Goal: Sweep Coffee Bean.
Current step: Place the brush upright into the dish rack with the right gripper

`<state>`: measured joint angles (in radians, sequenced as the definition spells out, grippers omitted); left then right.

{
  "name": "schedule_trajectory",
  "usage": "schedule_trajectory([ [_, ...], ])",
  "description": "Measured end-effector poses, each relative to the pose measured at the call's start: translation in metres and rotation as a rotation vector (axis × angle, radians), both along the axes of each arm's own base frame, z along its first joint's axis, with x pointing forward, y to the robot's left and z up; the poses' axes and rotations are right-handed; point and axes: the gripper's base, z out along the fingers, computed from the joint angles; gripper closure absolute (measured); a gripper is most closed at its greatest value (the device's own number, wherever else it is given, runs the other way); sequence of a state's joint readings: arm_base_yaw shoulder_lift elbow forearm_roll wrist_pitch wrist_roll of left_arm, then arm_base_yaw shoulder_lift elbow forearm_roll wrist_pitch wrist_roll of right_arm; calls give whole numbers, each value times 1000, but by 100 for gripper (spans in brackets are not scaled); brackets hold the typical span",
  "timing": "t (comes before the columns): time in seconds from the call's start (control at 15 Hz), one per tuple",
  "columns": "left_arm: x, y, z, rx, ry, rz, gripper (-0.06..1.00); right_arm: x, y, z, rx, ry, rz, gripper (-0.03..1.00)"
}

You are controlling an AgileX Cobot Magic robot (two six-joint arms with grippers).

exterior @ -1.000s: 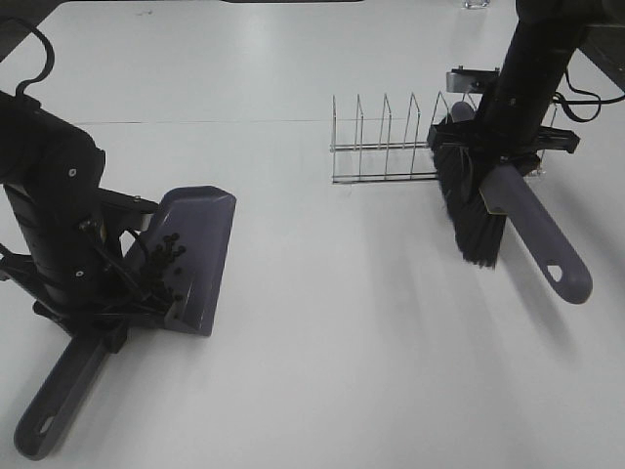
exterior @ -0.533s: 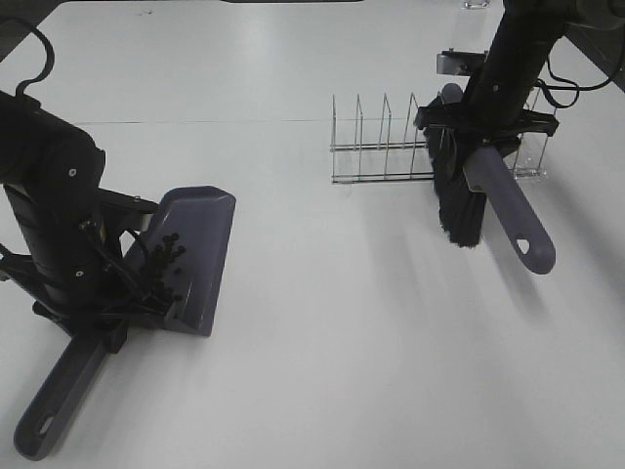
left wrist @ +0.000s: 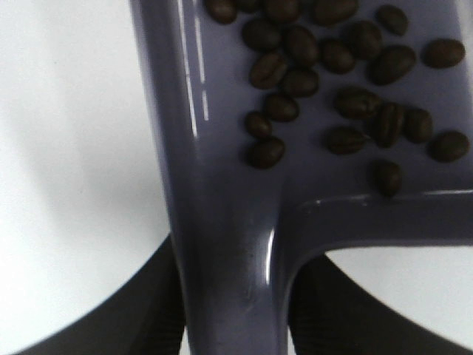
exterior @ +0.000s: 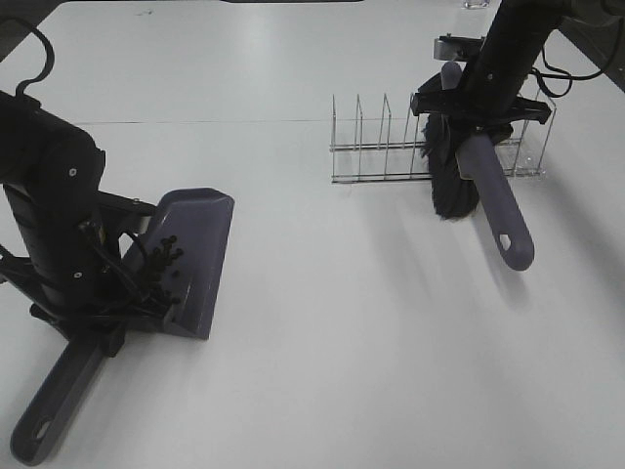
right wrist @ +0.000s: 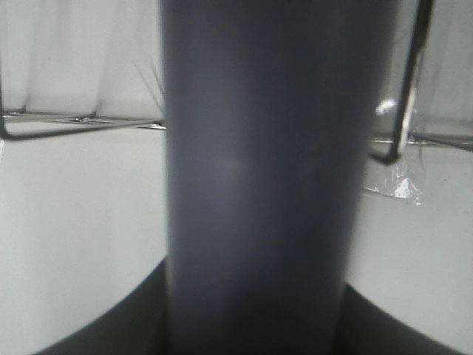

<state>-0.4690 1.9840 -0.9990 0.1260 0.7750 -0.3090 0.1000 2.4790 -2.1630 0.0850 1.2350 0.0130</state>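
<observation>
Left jaws clamp the dustpan (exterior: 195, 256) (coffee beans (left wrist: 347, 81) inside); right jaws clamp the brush (exterior: 467, 168).

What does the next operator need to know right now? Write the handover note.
Left gripper: shut on the dustpan handle, pan resting on the table.
Right gripper: shut on the brush handle, bristles hanging at the wire rack.
Coffee beans: gathered in the dustpan near the handle; none visible loose on the table.
Done: sweeping looks finished.
Left: likely parking the brush at the rack and dealing with the loaded dustpan.
</observation>
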Motion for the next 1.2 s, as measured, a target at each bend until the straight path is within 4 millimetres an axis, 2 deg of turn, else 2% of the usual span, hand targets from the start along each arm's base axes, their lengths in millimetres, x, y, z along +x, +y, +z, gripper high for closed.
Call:
schedule_trajectory([
  [0.47,-3,1,0,14,28,6,59,0,0,2,15,-1,-1,67],
  [0.53,-3,1,0,14,28,6,59,0,1,5,25,-6,-4,63],
  [0.73,-3,1,0,13,28,7,59,-1,4,21,49,-39,-10,38],
  [0.8,-3,1,0,13,28,7,59,-1,5,25,54,-47,-10,35],
  [1.2,-3,1,0,13,29,9,59,-2,4,34,48,-68,-9,31],
])
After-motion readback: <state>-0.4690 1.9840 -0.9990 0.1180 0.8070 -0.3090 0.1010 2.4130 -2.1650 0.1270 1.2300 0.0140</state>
